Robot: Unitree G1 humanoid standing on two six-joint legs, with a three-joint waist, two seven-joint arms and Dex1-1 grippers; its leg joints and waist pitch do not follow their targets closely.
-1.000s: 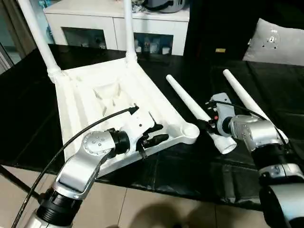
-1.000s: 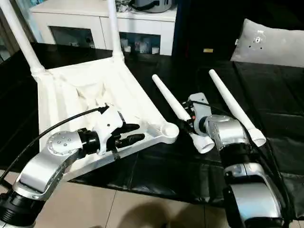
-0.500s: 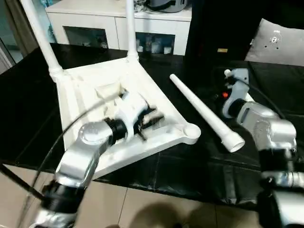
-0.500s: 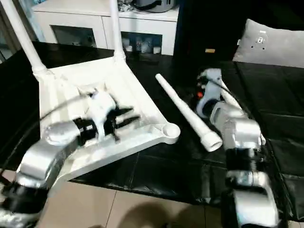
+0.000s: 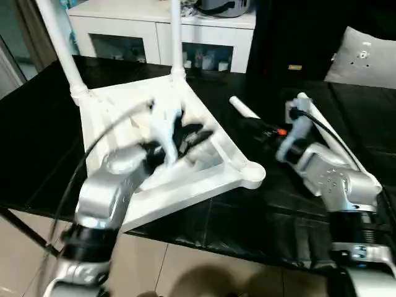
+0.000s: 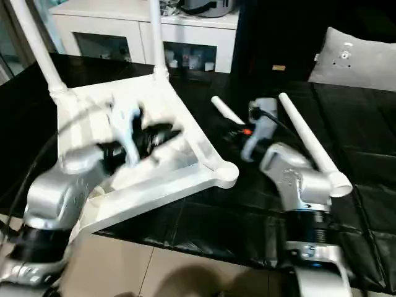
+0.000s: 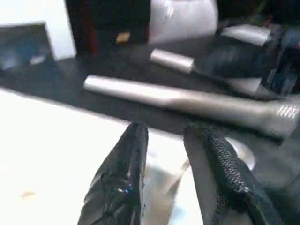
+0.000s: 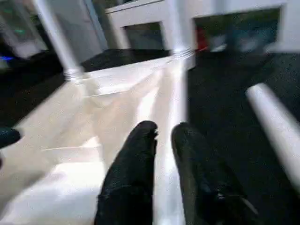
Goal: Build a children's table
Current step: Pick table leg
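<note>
Children's table [image 5: 154, 179] lies upside down on black table [image 5: 37, 142]: two legs [image 5: 62, 52] seated in far corner sockets, near socket [image 5: 252, 173] unfilled. Two loose legs [image 6: 309, 145] lie right of top, so roughly half done. Left gripper [image 7: 166, 159] over ribbed underside, jaws partly apart, empty. Right gripper [image 8: 161, 140] jaws nearly together, nothing gripped.

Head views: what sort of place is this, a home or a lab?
Probably a room in a home, though staged for recording. A white cabinet with glass doors holding small items stands behind the black-covered table, a grey cushion lies at the right, and the floor is tiled.
</note>
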